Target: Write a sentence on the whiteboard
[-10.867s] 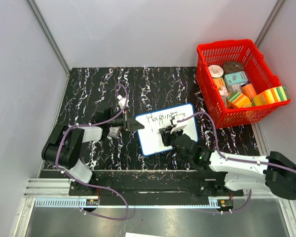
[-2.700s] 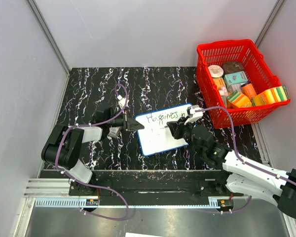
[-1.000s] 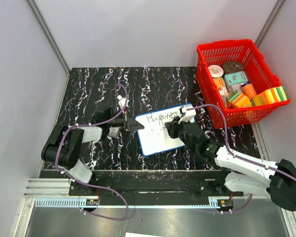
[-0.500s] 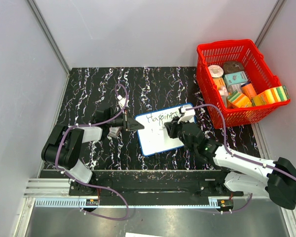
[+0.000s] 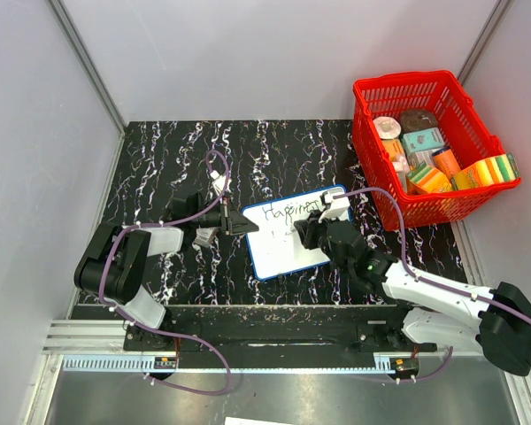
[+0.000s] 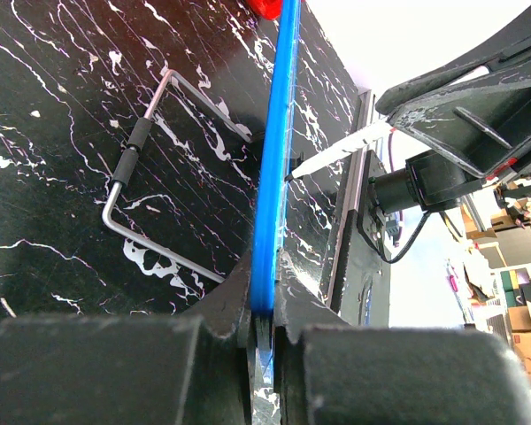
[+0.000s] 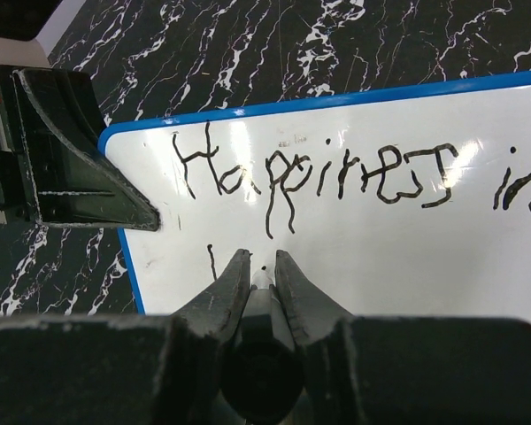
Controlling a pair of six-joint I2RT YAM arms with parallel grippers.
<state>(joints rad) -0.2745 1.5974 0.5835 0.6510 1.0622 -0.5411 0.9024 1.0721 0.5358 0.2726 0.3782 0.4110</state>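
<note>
The whiteboard lies tilted on the black marbled table, blue rim all round. My left gripper is shut on the rim of its left edge. The sentence reads "Happiness in" along the top line, and one short stroke stands below the "H". My right gripper is shut on a marker, whose tip touches the board just under "pp" beside a small dot. From above, the right gripper hangs over the board's middle. The marker's white tip shows in the left wrist view.
A red basket with boxes and sponges stands at the back right, close to the board's right corner. A bent metal wire lies on the table under the board. Grey walls close in on both sides and the back.
The right gripper moved slightly right with the marker under "Happ". The left gripper has kept its hold.
</note>
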